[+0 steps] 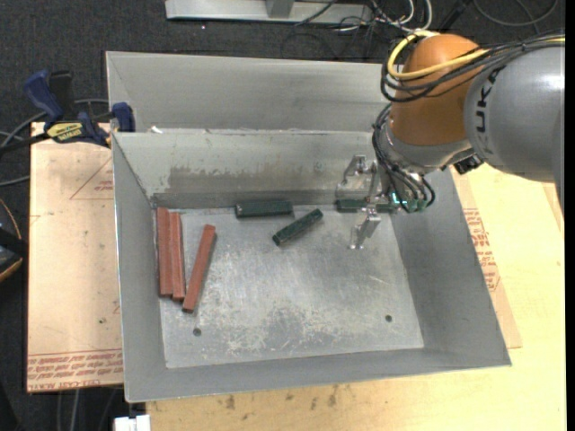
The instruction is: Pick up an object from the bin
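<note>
Gripper (362,237), green bars (297,227) beside, red sticks (171,251) apart

Behind the far wall of the grey metal bin (243,88) lies a dark, speckled carpet floor (63,16). On it, just behind the bin, rests a flat grey metal base (225,7) with a post rising from it. Black cables (382,12) curl beside that base, toward the bin's far right corner. Left of the bin the same dark floor is crossed by thin cables (13,137). The light is even, without hard shadows
</note>
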